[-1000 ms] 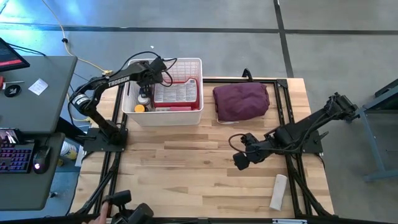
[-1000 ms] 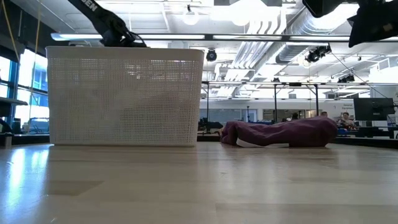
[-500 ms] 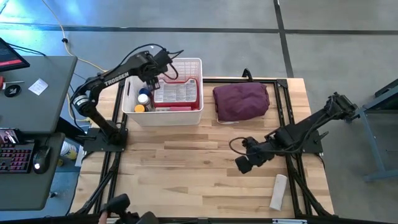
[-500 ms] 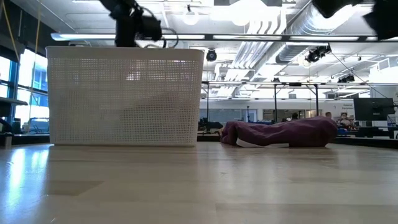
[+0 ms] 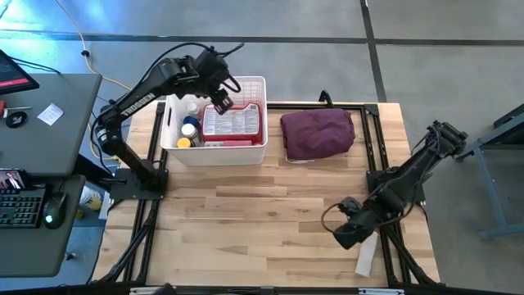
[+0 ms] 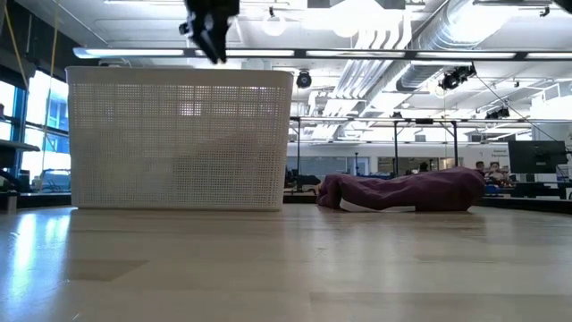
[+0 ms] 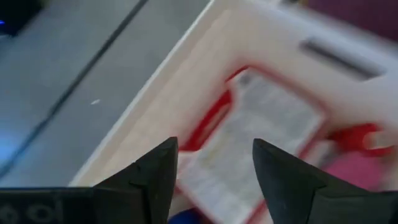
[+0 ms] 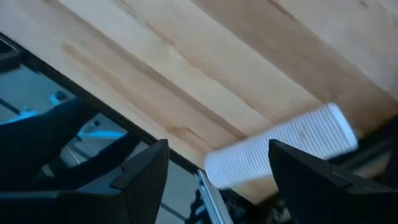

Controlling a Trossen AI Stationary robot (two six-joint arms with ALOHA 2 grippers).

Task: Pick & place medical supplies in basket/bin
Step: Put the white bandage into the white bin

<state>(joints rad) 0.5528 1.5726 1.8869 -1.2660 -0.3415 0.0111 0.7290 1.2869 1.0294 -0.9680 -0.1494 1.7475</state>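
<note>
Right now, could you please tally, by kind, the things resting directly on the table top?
White basket: 1
Maroon cloth bundle: 1
White cylinder: 1
Total: 3
The left gripper hangs open over the basket. The right gripper is open beside the cylinder.

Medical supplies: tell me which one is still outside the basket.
The white cylinder, lying alone near the table's front right corner beside the right end effector. The others sit inside the white basket.
</note>
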